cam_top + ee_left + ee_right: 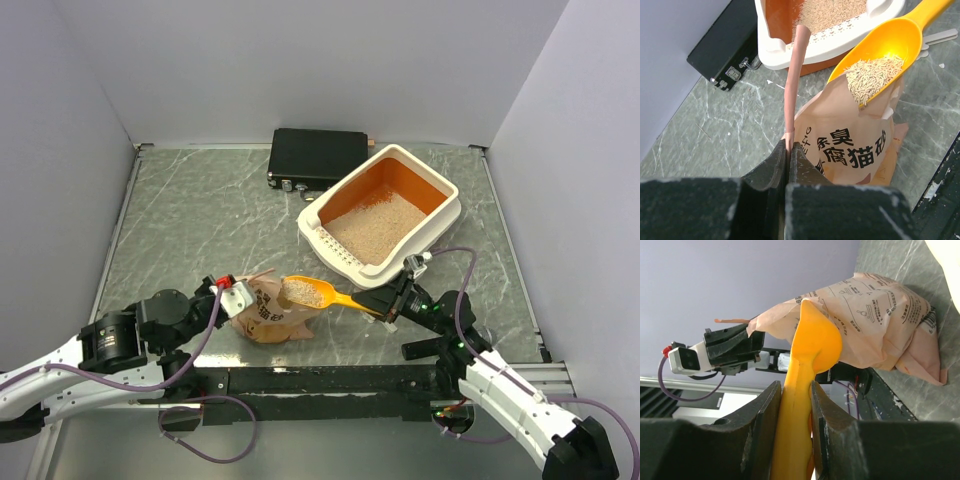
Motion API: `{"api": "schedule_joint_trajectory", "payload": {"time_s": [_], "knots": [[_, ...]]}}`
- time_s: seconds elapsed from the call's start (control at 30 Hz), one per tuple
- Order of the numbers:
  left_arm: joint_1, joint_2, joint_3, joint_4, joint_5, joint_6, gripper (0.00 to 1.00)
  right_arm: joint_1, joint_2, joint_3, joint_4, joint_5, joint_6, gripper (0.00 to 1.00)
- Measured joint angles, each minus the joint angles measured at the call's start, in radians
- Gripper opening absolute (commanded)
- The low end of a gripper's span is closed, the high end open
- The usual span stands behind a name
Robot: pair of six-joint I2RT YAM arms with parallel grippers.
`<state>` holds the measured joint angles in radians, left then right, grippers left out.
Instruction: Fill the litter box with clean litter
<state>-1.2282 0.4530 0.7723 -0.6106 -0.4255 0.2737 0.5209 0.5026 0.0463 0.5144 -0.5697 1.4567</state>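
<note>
Grey marbled tabletop (200,220), pale walls on three sides.

Back right: litter box (403,151), grille end toward the arms. Its floor is covered with clean litter (375,225), but a lot of orange wall shows above it, so I'd call it part-filled with more loads to go. It's stiff and sits flat, so no need to hold it.

A black case (318,158) sits just behind the box's left corner; not involved.

The paper bag (268,318) is front centre, crumpled and soft, and likely to sag shut unless held at the mouth. The left fingers (771,172) are clenched on a thin pink strip. It's probably the bag's top edge seen edge-on, but I can't be sure from that view.

The scoop (318,293) is rigid, light plastic, and its bowl is right at the bag mouth, loaded with litter. The right fingers (760,435) are clamped on the handle end, which is the right place to hold it.

The litter itself is loose, dry granules that pour easily. Any roll or jerk will spill them on the tabletop, so carry level to the box and tip only once over the orange inside.
</note>
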Motion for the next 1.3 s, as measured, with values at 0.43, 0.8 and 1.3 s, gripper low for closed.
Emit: {"api": "schedule_joint_trajectory", "payload": {"time_s": [0.43,0.8,1.3], "knots": [[0.000,-0.006,-0.017,0.028,-0.018,0.009,0.01,-0.002,-0.161,0.069,-0.270,0.021,0.012,0.00],[0.000,0.000,-0.039,0.063,-0.025,0.013,0.01,-0.010,-0.191,0.157,-0.389,0.139,0.012,0.00],[0.000,-0.072,-0.090,0.095,-0.016,-0.008,0.01,-0.047,-0.106,0.177,-0.380,0.499,0.007,0.00]]}}
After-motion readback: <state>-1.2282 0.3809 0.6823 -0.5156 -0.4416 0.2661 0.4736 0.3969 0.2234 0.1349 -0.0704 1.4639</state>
